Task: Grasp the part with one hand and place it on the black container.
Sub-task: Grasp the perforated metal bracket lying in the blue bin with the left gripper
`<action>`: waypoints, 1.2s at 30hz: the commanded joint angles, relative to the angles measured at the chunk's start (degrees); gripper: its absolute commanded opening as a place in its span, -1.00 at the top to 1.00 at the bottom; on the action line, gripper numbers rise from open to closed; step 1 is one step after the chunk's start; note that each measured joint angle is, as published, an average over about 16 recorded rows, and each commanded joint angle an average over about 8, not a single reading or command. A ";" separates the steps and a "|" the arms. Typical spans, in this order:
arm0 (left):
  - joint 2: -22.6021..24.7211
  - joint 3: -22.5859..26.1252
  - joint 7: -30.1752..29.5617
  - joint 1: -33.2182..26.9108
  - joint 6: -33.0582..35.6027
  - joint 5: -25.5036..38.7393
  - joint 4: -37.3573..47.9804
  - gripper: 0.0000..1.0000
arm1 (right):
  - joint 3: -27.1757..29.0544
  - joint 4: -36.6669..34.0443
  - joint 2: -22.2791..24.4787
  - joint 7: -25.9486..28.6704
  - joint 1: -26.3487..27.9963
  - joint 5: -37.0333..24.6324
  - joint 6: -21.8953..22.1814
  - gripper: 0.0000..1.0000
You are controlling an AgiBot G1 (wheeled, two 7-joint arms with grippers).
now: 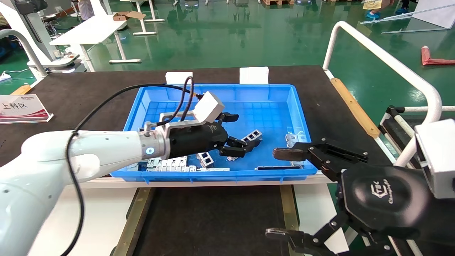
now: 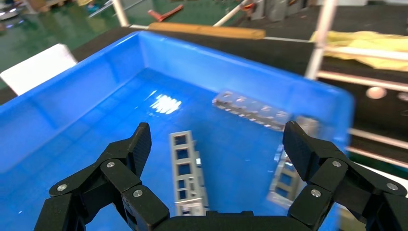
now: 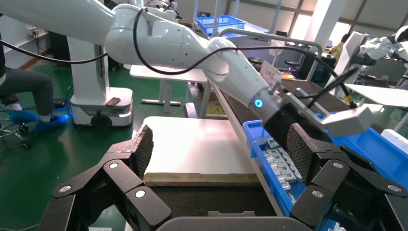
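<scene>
A silver-grey windowed part (image 2: 186,172) lies flat on the floor of the blue bin (image 1: 270,106). My left gripper (image 2: 217,137) hovers open well above it, its fingers spread wide to either side and not touching it. In the head view the same part (image 1: 253,135) shows just beyond the left gripper (image 1: 237,133). A second windowed part (image 2: 287,177) shows beside one fingertip, and another (image 1: 205,159) lies under the wrist. The black container (image 1: 213,220), with brass rails (image 1: 133,220), sits in front of the bin. My right gripper (image 1: 282,193) hangs open and empty over the container's right side.
Flat toothed grey plates (image 1: 167,164) lie along the bin's near wall, and one more (image 2: 251,111) lies by the right wall. White slabs flank the container (image 3: 197,144). A white tubular rail (image 1: 384,57) runs along the table's right side. A sign (image 1: 22,106) stands at far left.
</scene>
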 commanded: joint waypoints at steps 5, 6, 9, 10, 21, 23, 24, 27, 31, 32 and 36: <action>2.16 0.91 2.35 -0.85 -3.50 -0.30 4.11 -1.00 | -0.01 0.00 0.00 0.00 0.00 0.01 0.00 -1.00; 2.25 1.27 2.36 -0.73 -3.94 -0.41 4.11 -1.00 | -0.01 0.00 0.00 -0.01 0.00 0.01 0.00 -1.00; 2.43 2.64 2.00 -0.20 -5.43 -0.70 3.75 -1.00 | -0.01 0.00 0.01 -0.01 0.00 0.01 0.01 -1.00; 2.46 3.16 1.75 0.01 -5.98 -0.82 3.55 -1.00 | -0.02 0.00 0.01 -0.01 0.00 0.01 0.01 -1.00; 2.58 9.30 -2.15 2.21 -11.88 -3.28 0.53 -1.00 | -0.03 0.00 0.01 -0.02 0.01 0.02 0.01 -0.99; 2.57 10.50 -2.81 2.47 -12.75 -3.82 0.05 -0.80 | -0.03 0.00 0.01 -0.02 0.01 0.02 0.01 -0.67; 2.56 11.07 -3.10 2.56 -13.18 -4.08 -0.16 -0.55 | -0.04 0.00 0.01 -0.02 0.01 0.02 0.01 -0.42; 2.53 12.76 -3.80 2.78 -14.46 -4.90 -0.68 0.20 | -0.04 0.00 0.02 -0.02 0.01 0.03 0.02 0.33; 2.50 14.70 -4.53 2.93 -16.15 -6.25 -1.20 1.00 | -0.05 0.00 0.02 -0.02 0.01 0.03 0.02 1.00; 2.49 15.13 -4.69 2.98 -16.54 -6.65 -1.31 1.00 | -0.05 0.00 0.02 -0.02 0.01 0.03 0.02 1.00; 2.47 16.77 -5.24 3.30 -17.80 -8.27 -1.70 1.00 | -0.05 0.00 0.02 -0.03 0.01 0.04 0.02 1.00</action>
